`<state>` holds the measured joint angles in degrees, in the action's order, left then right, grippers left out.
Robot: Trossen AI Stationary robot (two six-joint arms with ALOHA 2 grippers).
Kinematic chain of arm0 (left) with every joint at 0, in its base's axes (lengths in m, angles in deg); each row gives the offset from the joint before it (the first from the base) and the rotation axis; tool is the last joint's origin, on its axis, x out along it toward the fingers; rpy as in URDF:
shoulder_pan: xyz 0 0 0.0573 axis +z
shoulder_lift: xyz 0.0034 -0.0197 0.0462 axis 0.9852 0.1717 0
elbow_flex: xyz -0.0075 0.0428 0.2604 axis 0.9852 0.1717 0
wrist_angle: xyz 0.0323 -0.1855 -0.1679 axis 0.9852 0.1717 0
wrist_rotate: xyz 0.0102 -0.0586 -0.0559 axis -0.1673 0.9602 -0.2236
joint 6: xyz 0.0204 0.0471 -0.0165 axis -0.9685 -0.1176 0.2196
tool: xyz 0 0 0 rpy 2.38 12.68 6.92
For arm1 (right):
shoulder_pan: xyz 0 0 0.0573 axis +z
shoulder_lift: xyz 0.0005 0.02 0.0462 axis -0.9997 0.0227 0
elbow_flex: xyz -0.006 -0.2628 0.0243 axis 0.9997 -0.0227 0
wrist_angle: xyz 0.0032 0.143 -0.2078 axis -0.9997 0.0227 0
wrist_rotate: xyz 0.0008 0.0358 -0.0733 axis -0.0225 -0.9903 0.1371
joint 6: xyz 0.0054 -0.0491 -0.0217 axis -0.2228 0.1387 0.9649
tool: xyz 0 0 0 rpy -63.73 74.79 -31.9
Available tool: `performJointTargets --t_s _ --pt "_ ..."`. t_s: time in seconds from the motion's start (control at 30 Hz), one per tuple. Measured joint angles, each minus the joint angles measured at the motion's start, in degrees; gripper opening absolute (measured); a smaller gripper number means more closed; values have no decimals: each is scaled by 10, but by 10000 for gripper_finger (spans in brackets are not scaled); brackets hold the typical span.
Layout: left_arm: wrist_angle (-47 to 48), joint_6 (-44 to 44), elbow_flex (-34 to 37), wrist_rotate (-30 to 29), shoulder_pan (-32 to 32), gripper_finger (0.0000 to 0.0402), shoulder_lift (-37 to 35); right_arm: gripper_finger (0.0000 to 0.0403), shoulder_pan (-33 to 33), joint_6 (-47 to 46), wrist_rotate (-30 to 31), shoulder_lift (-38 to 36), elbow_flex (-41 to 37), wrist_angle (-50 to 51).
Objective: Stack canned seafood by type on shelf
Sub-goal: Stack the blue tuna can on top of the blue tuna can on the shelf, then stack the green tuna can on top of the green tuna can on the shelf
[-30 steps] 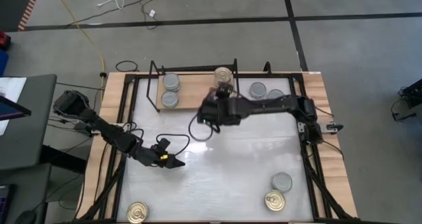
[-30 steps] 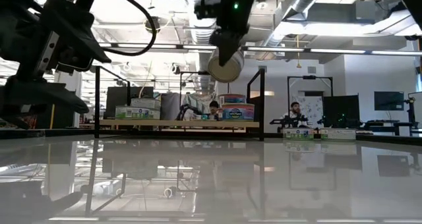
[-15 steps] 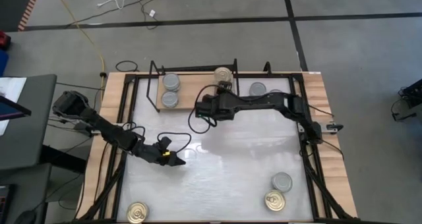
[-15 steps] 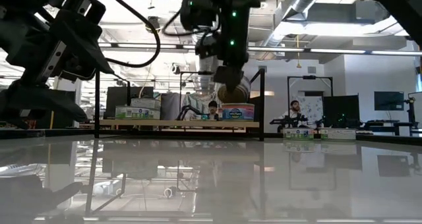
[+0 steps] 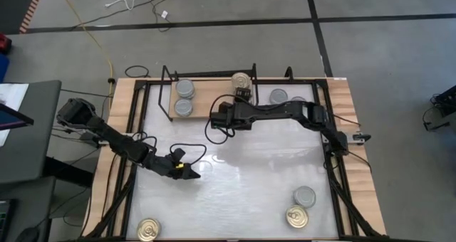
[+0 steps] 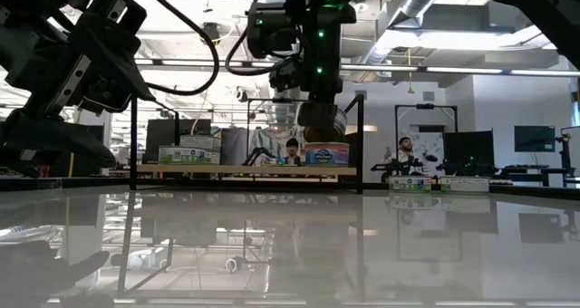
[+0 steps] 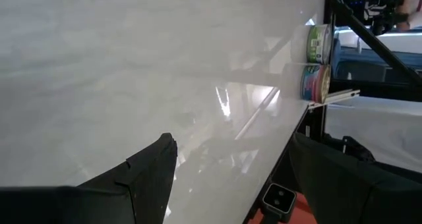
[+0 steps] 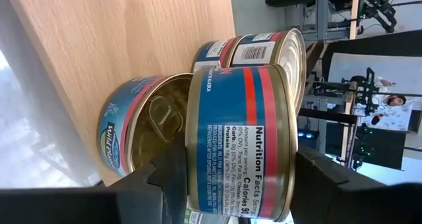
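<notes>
Shelf (image 5: 210,92) at the table's (image 5: 235,178) far edge carries grey tins (image 5: 184,97) and a gold-topped tin (image 8: 142,138). Right end effector (image 8: 231,178) pinches a tuna can (image 8: 237,141) just above that one; released off-centre, it could slide off. Left end effector (image 7: 224,178) hangs spread over the table.

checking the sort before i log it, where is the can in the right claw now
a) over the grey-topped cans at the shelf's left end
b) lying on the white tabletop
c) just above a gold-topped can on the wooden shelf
c: the right claw holds a blue-and-red labelled round tin just above the gold-topped ring-pull can on the light wooden shelf.
</notes>
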<state>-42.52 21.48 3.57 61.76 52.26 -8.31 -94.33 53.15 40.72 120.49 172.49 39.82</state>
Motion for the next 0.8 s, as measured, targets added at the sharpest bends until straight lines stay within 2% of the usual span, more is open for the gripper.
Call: performJointTargets --t_s 0.07,0.1,0.27,0.33,0.6,0.8 --pt "0 0 0 0 0 284 0 216 0 0 -3 0 0 0" --pt "0 0 0 0 0 284 0 231 0 1 -3 0 0 0" --pt "0 0 0 0 0 284 0 364 3 -3 -20 1 -1 1" --pt "0 0 0 0 0 284 0 386 6 -15 -19 0 -1 1" --pt "0 0 0 0 0 284 0 332 26 -10 -15 0 -1 4" --pt "0 -3 0 0 0 284 0 320 51 -23 -11 -5 -1 16"
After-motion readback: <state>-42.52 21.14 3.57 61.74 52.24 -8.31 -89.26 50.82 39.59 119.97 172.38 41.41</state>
